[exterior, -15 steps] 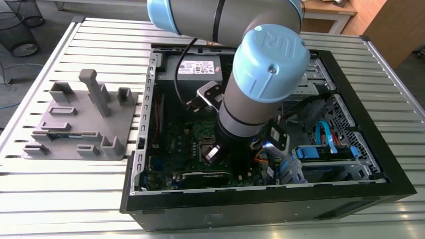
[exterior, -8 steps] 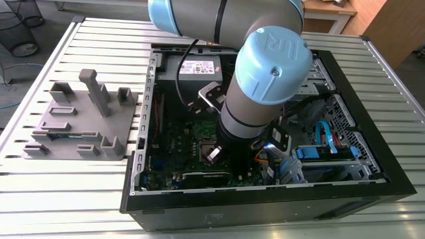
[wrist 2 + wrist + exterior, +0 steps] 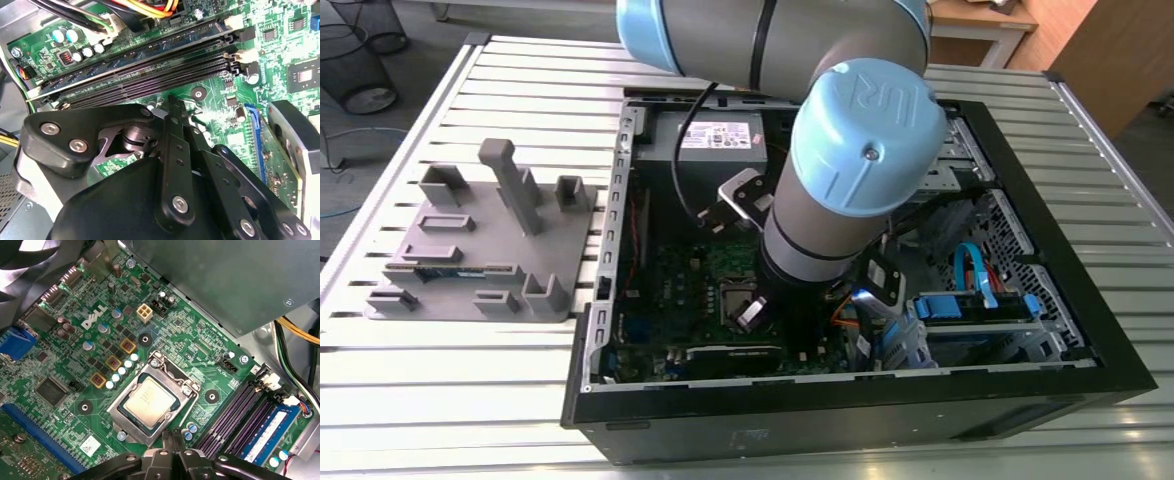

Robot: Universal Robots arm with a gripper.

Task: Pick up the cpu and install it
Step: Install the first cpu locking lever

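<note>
The cpu point(image 3: 149, 401), a small square chip with a silver top, lies flat inside the silver-framed socket point(image 3: 186, 385) on the green motherboard. In the first wrist view my gripper point(image 3: 172, 439) hangs just off the socket's edge, apart from the chip, with its black fingertips together and nothing between them. The second wrist view shows the gripper point(image 3: 171, 102) from behind, its tips over the board beside the black memory slots point(image 3: 150, 75). In the exterior view the arm reaches down into the open computer case point(image 3: 1067, 250), and the socket point(image 3: 735, 296) shows just to the left of the wrist.
A grey tray point(image 3: 547, 250) with upright posts sits on the slatted table at the exterior view's left, holding a green memory stick point(image 3: 447, 270). Inside the case are the power supply point(image 3: 718, 135), a blue-labelled memory module point(image 3: 267, 432), wire bundles point(image 3: 145, 7) and blue cables point(image 3: 974, 275).
</note>
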